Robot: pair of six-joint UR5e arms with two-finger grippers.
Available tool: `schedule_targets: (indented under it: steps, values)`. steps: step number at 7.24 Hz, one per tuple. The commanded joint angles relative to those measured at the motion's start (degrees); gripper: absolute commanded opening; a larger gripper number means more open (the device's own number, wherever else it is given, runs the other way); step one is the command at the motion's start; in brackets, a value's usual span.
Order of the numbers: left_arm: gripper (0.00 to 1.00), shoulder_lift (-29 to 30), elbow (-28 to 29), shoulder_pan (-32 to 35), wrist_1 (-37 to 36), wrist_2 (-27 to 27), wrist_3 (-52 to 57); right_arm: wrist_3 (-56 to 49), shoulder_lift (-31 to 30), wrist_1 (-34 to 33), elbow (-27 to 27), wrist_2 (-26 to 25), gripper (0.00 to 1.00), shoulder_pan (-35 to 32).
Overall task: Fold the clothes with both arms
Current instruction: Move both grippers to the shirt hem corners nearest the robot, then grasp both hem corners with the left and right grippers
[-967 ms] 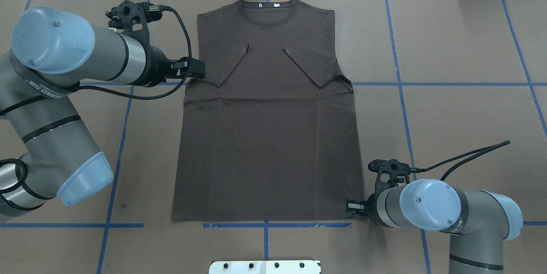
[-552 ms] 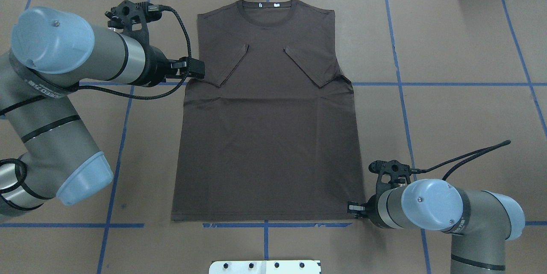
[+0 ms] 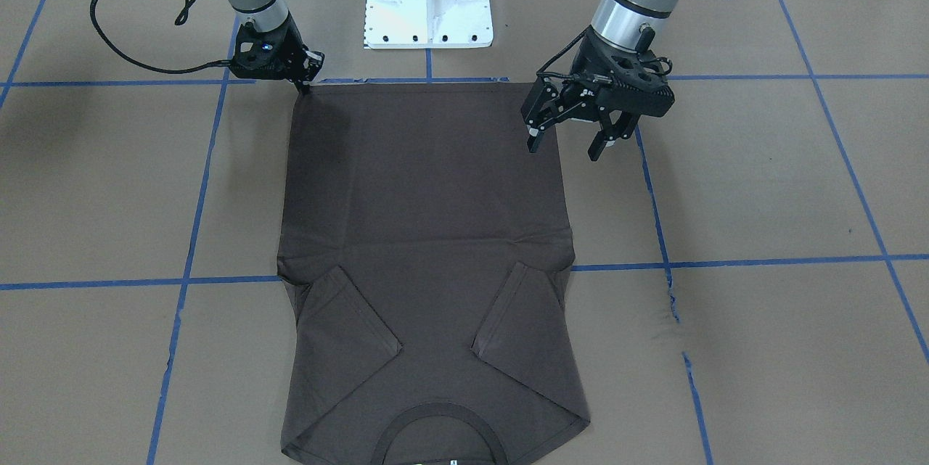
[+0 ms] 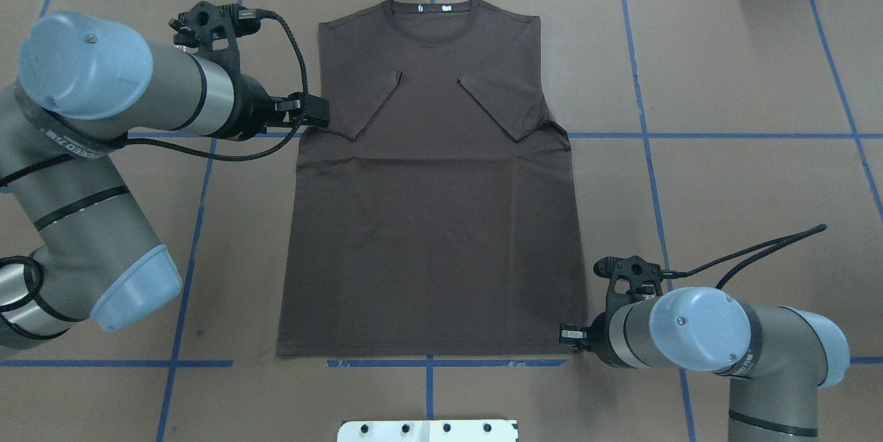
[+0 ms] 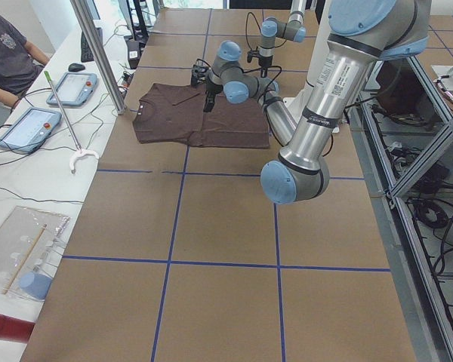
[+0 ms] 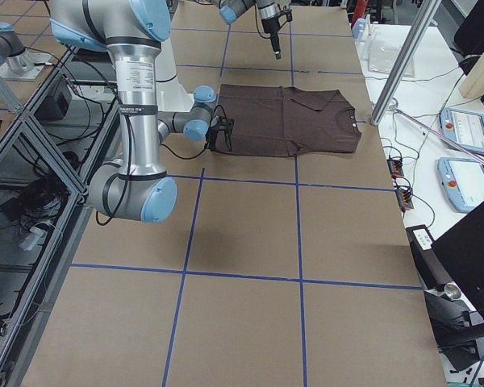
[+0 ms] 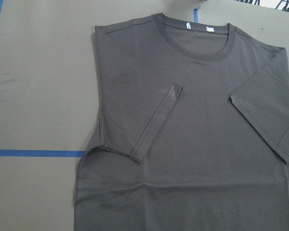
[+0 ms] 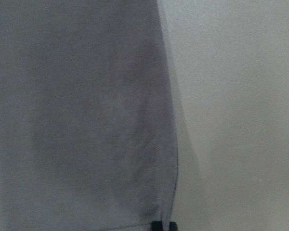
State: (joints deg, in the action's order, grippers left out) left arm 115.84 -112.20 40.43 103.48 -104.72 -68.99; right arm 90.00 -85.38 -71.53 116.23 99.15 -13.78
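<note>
Grasp step: the T-shirt (image 4: 434, 221) lies flat on the worktop (image 4: 724, 83), sleeves tucked; the right end effector (image 3: 303, 85) is pinched narrow on one hem corner, the left end effector (image 3: 563, 151) hovers wide open, and should next descend to the other corner and close.

T-shirt (image 4: 431, 221) flat on the table (image 4: 724, 83) — left gripper (image 3: 563, 151) over its left edge, right gripper (image 3: 303, 88) at hem corner.
</note>
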Motion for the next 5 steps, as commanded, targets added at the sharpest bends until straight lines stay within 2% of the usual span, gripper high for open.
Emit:
schedule_targets:
  steps: [1,2,3,4,5]
  values:
    - [1.0,-5.3,-3.2,-0.8,0.1,-0.7,-4.8,-0.8,0.1,0.0,2.1,0.1,0.0,-1.8]
    - [1.0,-8.1,-5.0,-3.7,0.1,-0.6,-13.1,-1.0,0.2,0.2,2.9,0.1,0.0,-3.0]
    - [1.0,-10.3,-5.5,-8.9,0.2,2.3,-22.2,-1.9,0.7,0.2,4.1,0.1,0.0,-3.0]
    - [1.0,-11.3,-5.2,-14.6,-0.5,7.9,-26.9,-2.6,1.6,0.2,4.3,0.1,0.0,-3.3]
    - [1.0,-12.9,-5.3,-18.6,-0.9,10.3,-31.8,-3.2,1.9,0.2,4.4,0.2,0.0,-3.6]
